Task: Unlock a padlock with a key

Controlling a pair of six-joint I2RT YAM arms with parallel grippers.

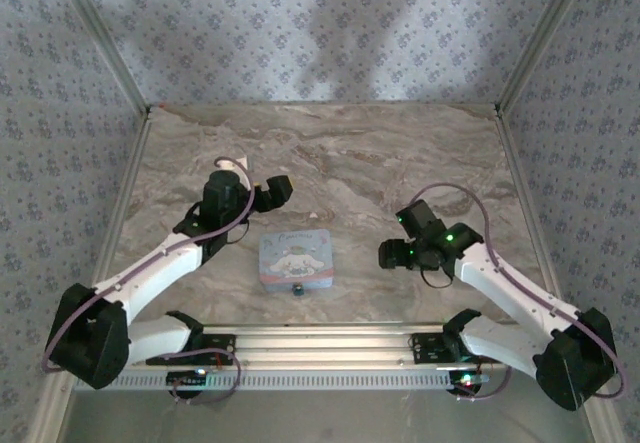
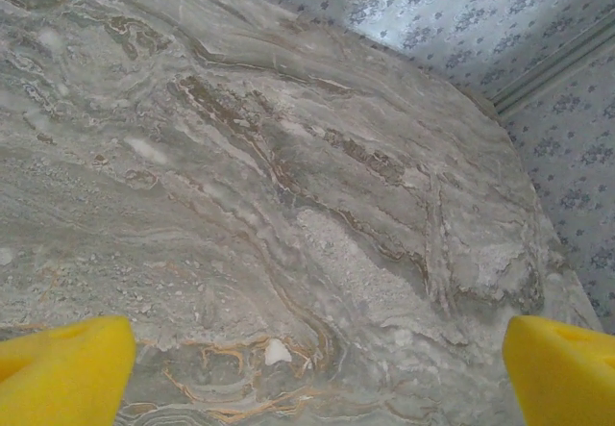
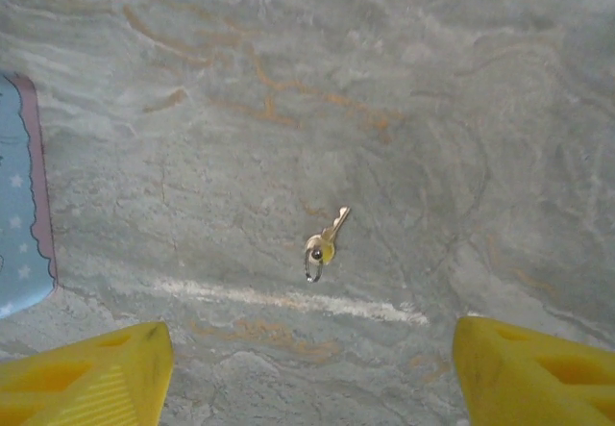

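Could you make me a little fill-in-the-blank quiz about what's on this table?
1. The small key lies flat on the ___, held by nothing.
2. The fingers of the right gripper are coloured ___.
3. The tiny dark padlock sits at the near edge of the light blue ___.
Missing words: table; yellow; tin box.

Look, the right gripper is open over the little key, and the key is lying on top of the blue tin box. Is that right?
Not quite. The key is not on the tin box. It lies on the bare marble table, off to the box's side, as the right wrist view shows. The right gripper is open over the key, as you said.
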